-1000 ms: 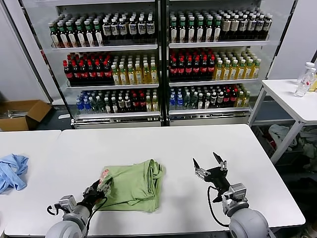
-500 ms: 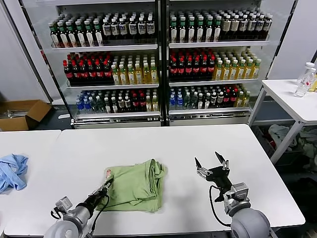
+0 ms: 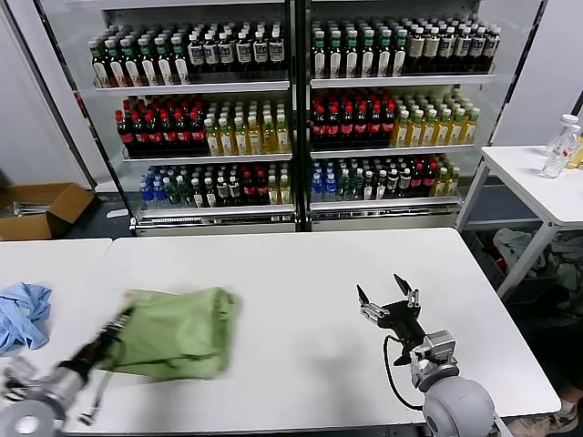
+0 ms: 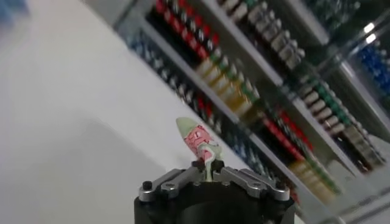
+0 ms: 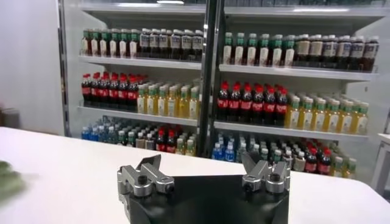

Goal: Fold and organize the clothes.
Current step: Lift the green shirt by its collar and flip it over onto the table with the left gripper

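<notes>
The light green shirt (image 3: 178, 332), folded into a bunched bundle, lies on the white tabletop (image 3: 310, 273) at about eight o'clock.

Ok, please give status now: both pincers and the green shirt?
Left pincer shut on green shirt, at table's left. Right pincer open, empty, above table right side. Blue garment at far left, apart from the shirt.

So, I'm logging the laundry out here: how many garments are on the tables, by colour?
Light green shirt, pinched in the shut left hand: 1
Light blue garment, at the left table's edge: 1
Total: 2
</notes>
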Available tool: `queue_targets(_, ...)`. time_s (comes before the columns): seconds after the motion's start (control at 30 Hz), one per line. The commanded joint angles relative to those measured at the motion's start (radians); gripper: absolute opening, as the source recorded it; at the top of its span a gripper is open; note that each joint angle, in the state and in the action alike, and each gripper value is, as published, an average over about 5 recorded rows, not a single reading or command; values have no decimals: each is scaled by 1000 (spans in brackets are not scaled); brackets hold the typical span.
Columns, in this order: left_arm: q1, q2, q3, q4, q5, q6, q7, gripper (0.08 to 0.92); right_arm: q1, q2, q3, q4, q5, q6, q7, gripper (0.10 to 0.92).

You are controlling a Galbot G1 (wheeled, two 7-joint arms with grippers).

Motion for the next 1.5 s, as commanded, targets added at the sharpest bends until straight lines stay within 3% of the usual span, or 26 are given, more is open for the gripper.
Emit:
queue_targets(0.03,35,207,-111,-217,241,11,-13,109,21,1,-20,7,-8,-1,0,823)
queue_targets(0.2,-51,82,325,-314,483,8,-109,109,4,-11,-10,35,-38,-3,-3,823)
queue_targets(0.3,-133,-17,504,-322,562,13,-155,109,-9,-9,6,61,-51,-7,-3,823)
queue_targets(0.47,-250,-124,728,-166,619,12,-199,109,-36,-5,25,94,-84,-13,-6,823)
queue_targets(0.67,-397,-273,889,-8,587,14,-295,109,-49,-10,55,109,-80,-15,-5,823)
queue_targets(0.9,-445,-390,945,197,790,-24,-239,109,-35,-8,53,111,-74,-36,-7,823)
queue_targets(1.1,-390,-363,946,111,916,-139,-171,159,0,8,6,74,-19,-67,9,823)
queue_targets(1.4,-156,-199,709,-172,972,-196,-162,418,147,163,-234,-125,33,-106,55,823)
queue_targets(1.5,-77,-162,594,-199,968,-222,-180,504,209,255,-304,-244,7,-114,73,823)
